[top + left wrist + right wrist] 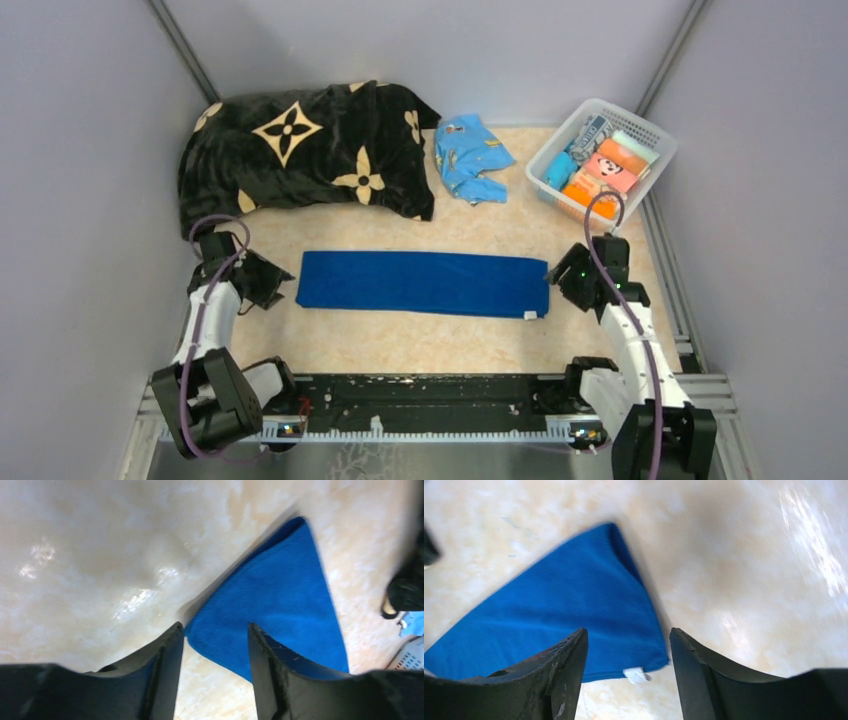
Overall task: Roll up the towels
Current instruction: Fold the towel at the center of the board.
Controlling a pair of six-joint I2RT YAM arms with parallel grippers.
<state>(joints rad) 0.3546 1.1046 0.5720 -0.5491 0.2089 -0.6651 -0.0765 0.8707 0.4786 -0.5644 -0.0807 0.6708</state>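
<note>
A large royal-blue towel (422, 283) lies flat on the table, folded into a long strip running left to right. My left gripper (275, 280) stands open just off its left end. In the left wrist view the towel's corner (280, 595) lies on the table below the open left gripper (215, 626), not gripped. My right gripper (560, 278) stands open at the right end. In the right wrist view the towel (564, 610) and its white tag (636, 675) lie under the open right gripper (627, 630). A small turquoise towel (470, 155) lies crumpled at the back.
A black blanket with cream flower motifs (300, 155) is heaped at the back left. A white basket (640, 118) holding several colourful items stands at the back right. Grey walls close in the table on both sides and at the back.
</note>
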